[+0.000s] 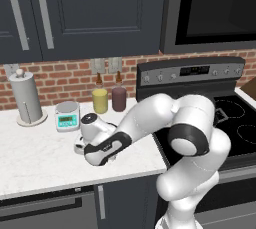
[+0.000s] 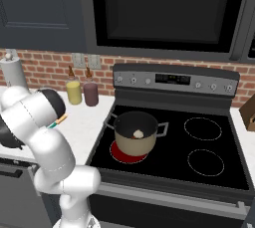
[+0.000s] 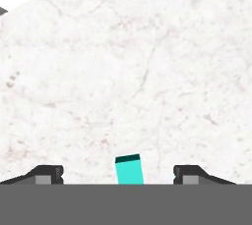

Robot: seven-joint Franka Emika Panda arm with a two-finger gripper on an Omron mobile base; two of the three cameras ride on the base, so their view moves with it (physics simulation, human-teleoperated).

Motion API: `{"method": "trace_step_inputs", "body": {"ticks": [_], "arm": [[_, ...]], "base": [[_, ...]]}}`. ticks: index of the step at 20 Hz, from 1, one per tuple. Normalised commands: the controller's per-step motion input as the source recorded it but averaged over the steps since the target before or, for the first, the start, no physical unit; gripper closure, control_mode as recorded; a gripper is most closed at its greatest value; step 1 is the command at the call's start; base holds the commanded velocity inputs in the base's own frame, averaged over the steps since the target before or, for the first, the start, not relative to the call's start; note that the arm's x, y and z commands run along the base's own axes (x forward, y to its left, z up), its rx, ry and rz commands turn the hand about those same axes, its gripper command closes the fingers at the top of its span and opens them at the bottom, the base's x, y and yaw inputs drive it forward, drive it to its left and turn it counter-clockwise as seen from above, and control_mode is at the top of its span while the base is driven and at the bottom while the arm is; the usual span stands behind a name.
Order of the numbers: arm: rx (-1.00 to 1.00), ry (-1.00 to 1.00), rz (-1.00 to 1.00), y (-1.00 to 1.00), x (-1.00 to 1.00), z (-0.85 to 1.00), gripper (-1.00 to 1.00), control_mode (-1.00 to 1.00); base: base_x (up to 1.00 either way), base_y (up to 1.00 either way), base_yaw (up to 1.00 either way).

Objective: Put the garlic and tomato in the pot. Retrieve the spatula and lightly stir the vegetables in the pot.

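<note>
I saw the gripper [image 3: 118, 174] low over the white counter [image 3: 147, 71], jaws wide apart and straddling the spatula [image 3: 129, 170] handle's end without touching. Garlic [image 2: 138, 134] lay in the pot [image 2: 135, 132] on the stove [image 2: 209, 142].

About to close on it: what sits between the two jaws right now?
In the hand view, the teal end of the spatula handle lies on the white marble counter, midway between the open jaws, with bare counter showing on either side of it.
</note>
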Motion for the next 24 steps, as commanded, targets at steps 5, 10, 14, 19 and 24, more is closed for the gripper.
{"method": "trace_step_inputs", "body": {"ticks": [5,10,14,19,24], "arm": [[0.0,0.0,0.0,0.0,0.12,-0.15,-1.0,-1.0],[0.0,0.0,0.0,0.0,0.01,-0.32,-1.0,-1.0],[0.0,0.0,0.0,0.0,0.0,-0.64,1.0,-1.0],[0.0,-0.01,0.0,-0.02,0.0,-0.72,1.0,-1.0],[0.02,-0.06,0.0,-0.1,0.0,-0.55,1.0,-1.0]], "base": [[0.0,0.0,0.0],[0.0,0.0,0.0],[0.0,0.0,0.0],[0.0,0.0,0.0],[0.0,0.0,0.0]]}}
